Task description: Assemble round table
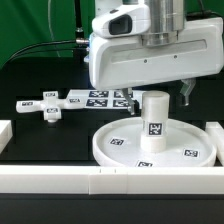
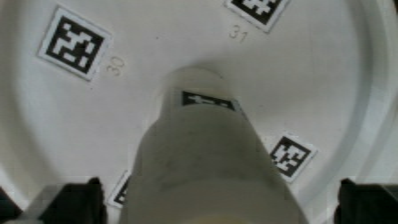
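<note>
The large rimmed round disc (image 1: 120,143) lies flat on the black table, tags up. The short thick cylinder leg (image 1: 153,115) stands upright on its middle. My gripper (image 1: 166,90) hangs just above and behind the leg's top, with a dark finger (image 1: 186,93) showing on each side of it. In the wrist view the leg (image 2: 214,150) runs up between my fingers (image 2: 75,203), and the disc (image 2: 160,50) fills the background. There is a gap between the leg and each finger, so the gripper (image 2: 217,208) is open around the leg without touching it. The small cross-shaped foot (image 1: 50,108) lies at the exterior view's left.
The marker board (image 1: 100,98) lies flat behind the disc, next to the foot. Long white border rails run along the front (image 1: 110,182), the exterior view's left (image 1: 5,130) and right (image 1: 214,135). A green backdrop stands behind the table.
</note>
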Robot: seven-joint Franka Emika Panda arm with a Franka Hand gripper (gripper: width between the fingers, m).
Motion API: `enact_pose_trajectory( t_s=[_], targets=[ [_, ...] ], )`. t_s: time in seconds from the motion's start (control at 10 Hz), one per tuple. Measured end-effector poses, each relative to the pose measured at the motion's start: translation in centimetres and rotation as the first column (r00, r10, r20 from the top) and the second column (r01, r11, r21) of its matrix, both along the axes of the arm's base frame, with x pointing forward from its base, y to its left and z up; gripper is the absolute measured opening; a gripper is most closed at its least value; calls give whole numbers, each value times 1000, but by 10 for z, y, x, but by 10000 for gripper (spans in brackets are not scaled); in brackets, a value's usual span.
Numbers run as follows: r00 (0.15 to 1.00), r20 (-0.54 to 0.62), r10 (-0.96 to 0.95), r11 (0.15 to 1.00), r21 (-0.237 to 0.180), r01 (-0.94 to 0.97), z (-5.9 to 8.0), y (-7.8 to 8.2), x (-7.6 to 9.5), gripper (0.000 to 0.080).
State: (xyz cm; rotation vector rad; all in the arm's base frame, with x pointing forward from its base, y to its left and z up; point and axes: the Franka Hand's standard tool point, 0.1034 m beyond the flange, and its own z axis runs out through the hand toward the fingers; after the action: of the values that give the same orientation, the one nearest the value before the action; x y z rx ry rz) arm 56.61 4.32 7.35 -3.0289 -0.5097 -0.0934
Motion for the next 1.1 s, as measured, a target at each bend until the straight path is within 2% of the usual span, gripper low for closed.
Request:
enact_pose_trajectory(
  t_s=[0.2, 0.6, 0.8, 1.1],
  targets=[
    [982, 10, 188, 982, -31, -188, 1, 3, 1, 649],
    [904, 15, 428, 903, -53, -427, 0, -1, 1, 649],
    [784, 6, 620, 782, -83, -618, 0, -2, 1, 649],
    [602, -26, 798, 595, -115, -795, 1, 1, 3, 649]
  ],
)
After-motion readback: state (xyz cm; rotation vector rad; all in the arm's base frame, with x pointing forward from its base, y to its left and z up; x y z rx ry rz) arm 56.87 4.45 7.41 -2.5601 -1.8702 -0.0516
